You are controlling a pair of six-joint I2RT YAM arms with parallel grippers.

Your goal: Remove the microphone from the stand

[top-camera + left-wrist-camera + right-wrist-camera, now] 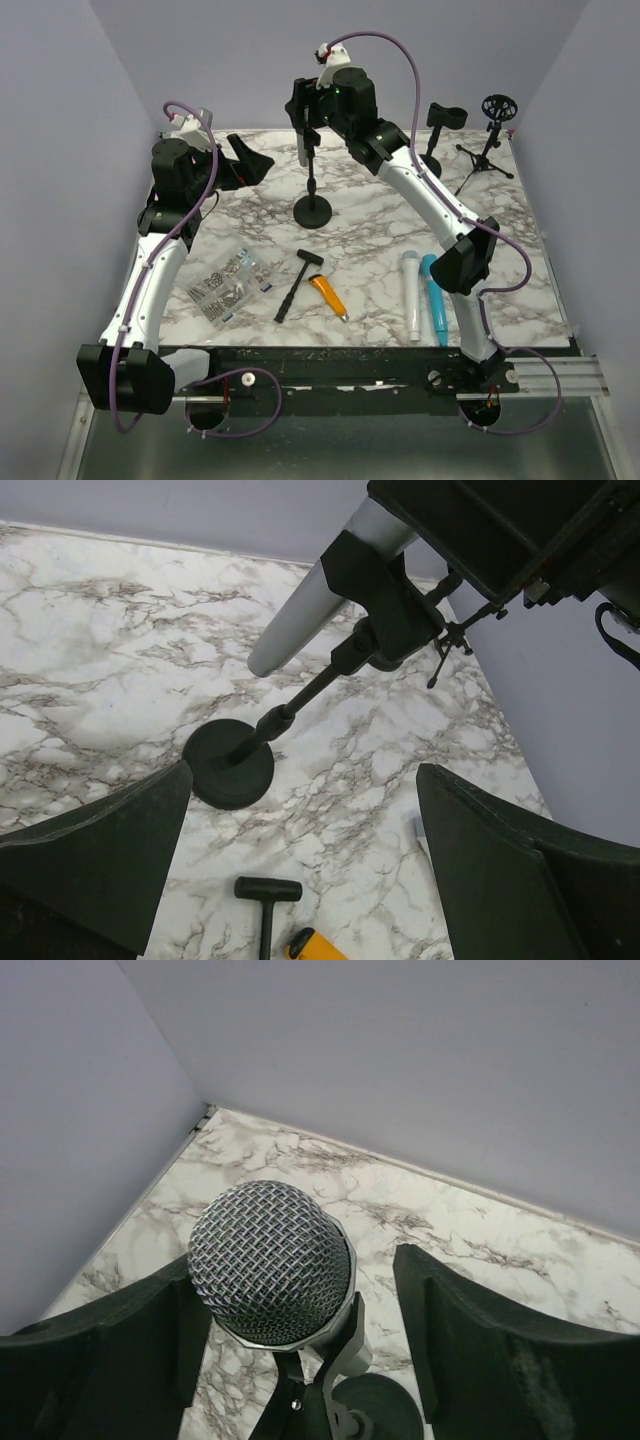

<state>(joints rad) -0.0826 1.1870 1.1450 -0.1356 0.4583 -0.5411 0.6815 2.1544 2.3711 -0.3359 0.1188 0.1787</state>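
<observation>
**Top external: microphone sits in its stand, both my grippers apart**

The marble table [380, 250] fills the scene, with purple walls on the left, far and right sides. My right arm reaches from the near right corner up and over to the far middle. My left arm rises along the left side and points right.

The stand [313, 212] is in the far middle of the table, a round black base with a thin pole. Its clip [385, 590] grips the microphone [270, 1260], which is tilted with its grey handle slanting down and its mesh head up.

My right gripper [300, 1290] is at the top of the stand with its fingers apart, one on each side of the mesh head. There is a clear gap on the right side. On the left I cannot tell whether the finger touches the mesh.

My left gripper [305, 820] hangs left of the stand, well apart from it, fingers spread wide and holding nothing.

A small tripod [488, 150] stands at the far right corner. A bag of screws [228, 283] lies near left. A black hammer [297, 285] and an orange-handled knife [328, 295] lie side by side near the middle. A white tube [411, 295] and a blue tube [438, 300] lie together near right.
</observation>
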